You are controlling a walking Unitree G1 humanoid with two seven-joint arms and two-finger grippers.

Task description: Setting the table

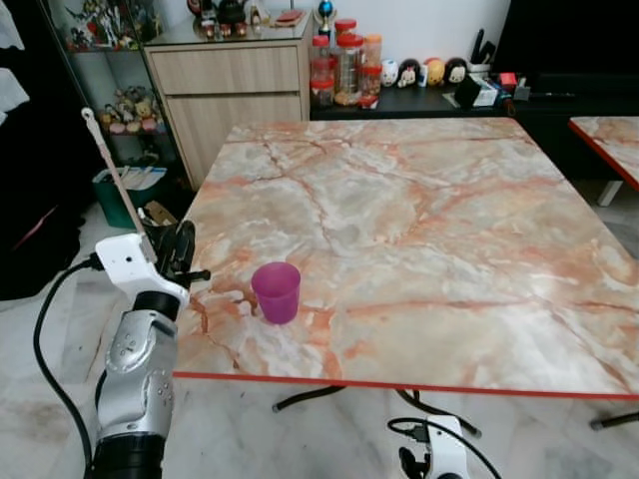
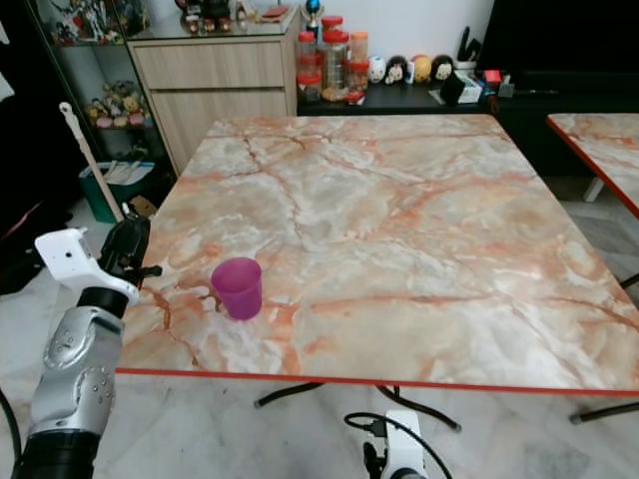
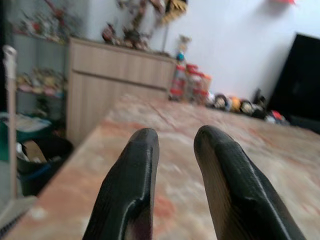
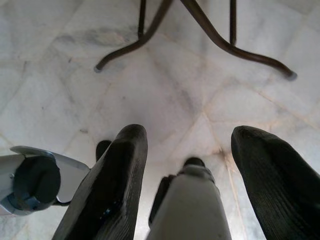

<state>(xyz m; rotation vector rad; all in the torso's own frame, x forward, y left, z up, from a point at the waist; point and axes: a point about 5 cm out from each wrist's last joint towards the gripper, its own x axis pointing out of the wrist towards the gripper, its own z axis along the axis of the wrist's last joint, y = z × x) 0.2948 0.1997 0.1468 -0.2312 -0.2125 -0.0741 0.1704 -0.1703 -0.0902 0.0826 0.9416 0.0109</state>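
Jaws of the left gripper [image 3: 172, 150] stand slightly parted and grasp nothing, raised at the table's [image 1: 429, 200] left edge near its front-left corner; the right gripper [image 4: 190, 145], hanging low over the pale marbled floor tiles [image 4: 165, 95] by the dark metal table legs [image 4: 220, 42], is spread wide and empty. One purple plastic cup [image 1: 276, 291], tapered, upright and mouth-up, contents not discernible, sits on the glossy orange-veined marble top near the red-trimmed front edge toward that same corner. Red-lidded clear jars [image 1: 344, 68] stand on the dark counter beyond the far edge, contents and labels illegible.
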